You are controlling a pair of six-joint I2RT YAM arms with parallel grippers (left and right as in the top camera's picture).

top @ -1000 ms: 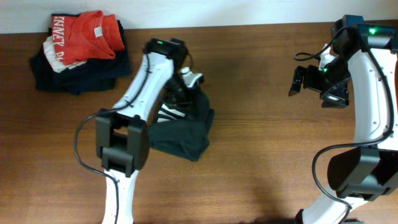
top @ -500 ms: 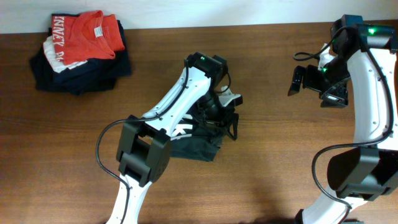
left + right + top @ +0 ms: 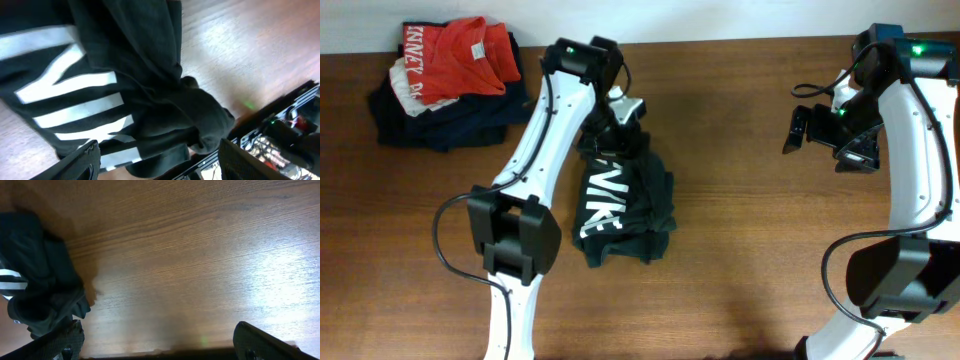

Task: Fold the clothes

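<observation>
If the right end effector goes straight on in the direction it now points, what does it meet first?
Probably the bare table, judging by the wrist view: the open right end effector faces plain wood. The black T-shirt lies to one side of that line. Depth is unclear.

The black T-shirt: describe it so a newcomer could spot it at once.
On the wooden table, look left of centre, away from the clothes pile in the corner. The black T-shirt lies alone, crumpled, the only dark garment showing big white block letters.
</observation>
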